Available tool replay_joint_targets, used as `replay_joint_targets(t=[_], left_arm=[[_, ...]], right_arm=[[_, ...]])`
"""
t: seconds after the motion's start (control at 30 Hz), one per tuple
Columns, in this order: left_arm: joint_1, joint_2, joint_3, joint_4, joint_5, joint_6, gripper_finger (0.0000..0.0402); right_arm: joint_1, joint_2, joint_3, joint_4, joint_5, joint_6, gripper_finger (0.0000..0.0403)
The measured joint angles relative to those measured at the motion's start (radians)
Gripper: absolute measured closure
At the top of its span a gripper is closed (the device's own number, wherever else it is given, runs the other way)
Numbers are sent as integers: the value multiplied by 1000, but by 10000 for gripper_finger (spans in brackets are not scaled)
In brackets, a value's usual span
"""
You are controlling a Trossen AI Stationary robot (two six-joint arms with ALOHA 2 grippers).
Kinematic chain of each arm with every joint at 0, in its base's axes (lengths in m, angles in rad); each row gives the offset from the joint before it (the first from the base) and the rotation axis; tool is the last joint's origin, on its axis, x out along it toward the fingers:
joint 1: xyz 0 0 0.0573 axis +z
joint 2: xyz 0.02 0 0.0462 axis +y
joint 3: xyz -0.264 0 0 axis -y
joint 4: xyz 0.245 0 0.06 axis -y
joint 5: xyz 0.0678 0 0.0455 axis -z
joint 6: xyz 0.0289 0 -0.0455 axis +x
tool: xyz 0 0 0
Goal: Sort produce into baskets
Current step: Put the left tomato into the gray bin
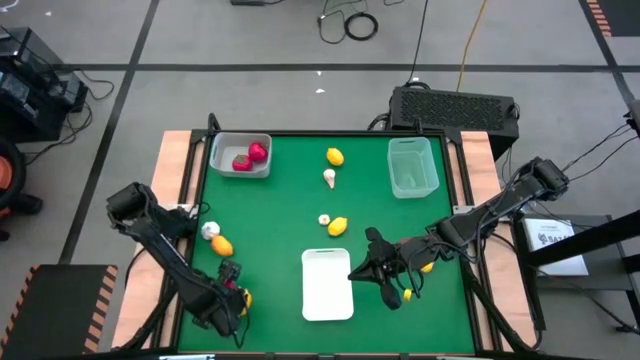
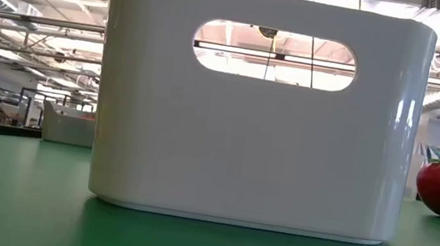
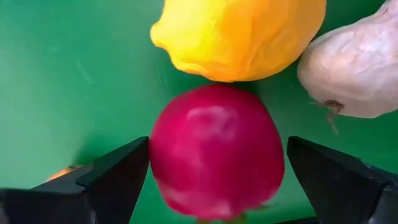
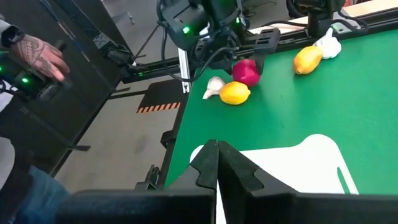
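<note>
Straddling red piece [image 3: 214, 152], left gripper [image 3: 217, 186]

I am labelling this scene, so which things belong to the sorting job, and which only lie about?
Job: whitish-grey plastic basket, pale green plastic basket, round red piece, yellow lemon-shaped piece, white garlic-like bulb.
Lying about: white plastic item with handle slot, black cable coil.

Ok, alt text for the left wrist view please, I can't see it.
A round red piece fills the centre between the left gripper's open dark fingers, on green table. Beyond it lie a yellow lemon-shaped piece and a white garlic-like bulb.
</note>
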Motion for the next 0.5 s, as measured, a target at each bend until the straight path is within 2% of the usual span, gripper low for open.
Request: replay_joint_targets(t=[0.5], left_arm=[[19,0,-13,12,-16,20,30]], right_arm=[[-8,0,0,-6,1,-8,403]])
